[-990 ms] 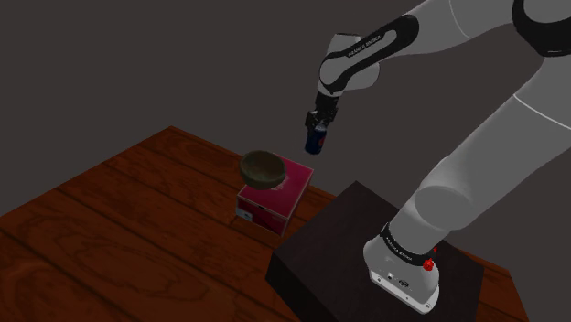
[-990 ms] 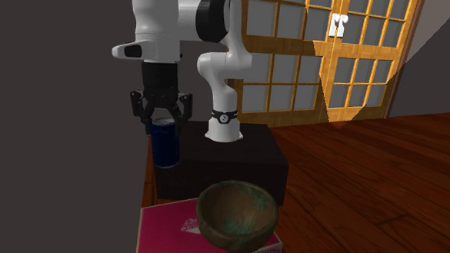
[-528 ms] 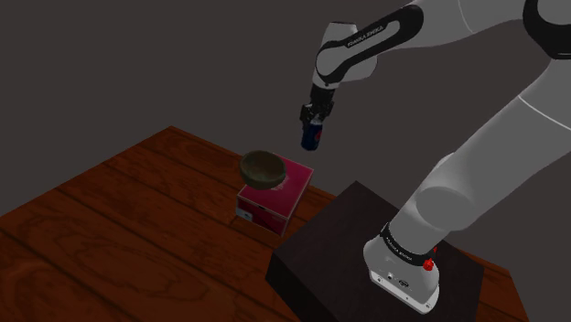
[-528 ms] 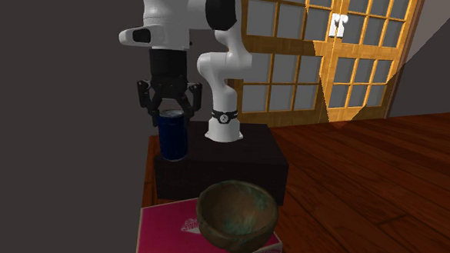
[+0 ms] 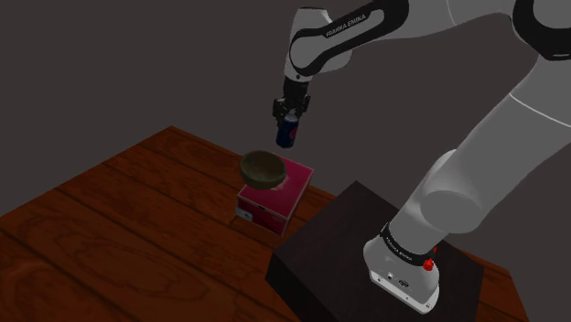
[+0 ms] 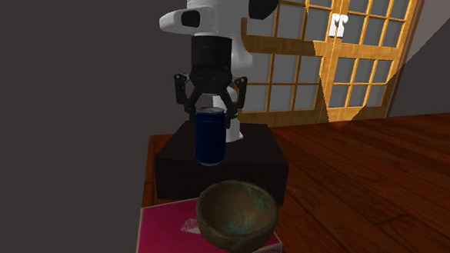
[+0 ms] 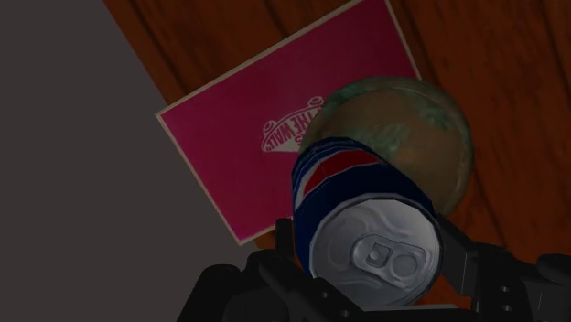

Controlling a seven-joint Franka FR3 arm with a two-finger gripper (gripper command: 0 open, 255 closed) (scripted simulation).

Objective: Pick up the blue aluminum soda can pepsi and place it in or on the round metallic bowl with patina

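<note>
Soda can, blue with a silver lid, aloft above the round brown bowl with green patina

And the all-black two-finger gripper has it! Fingers pinch the can's top end from either side, and the can hangs upright beneath the claw. Down the wrist view, the lid and its pull tab sit snug between the black fingers, with the red, white and blue logo running along the can's side. Where is it against the bowl? Above it, well clear of the rim, and a touch off-centre toward the black box stand: seen along the gripper, the can's far end overlaps the bowl's edge rather than its middle. From the shoulder view the can floats just up and to the right of the bowl. The bowl itself sits upright on a flat pink box with white lettering, which lies on dark wooden floor planks just beside the stand. Beyond the stand from the bowl, wooden lattice doors glow orange
</note>
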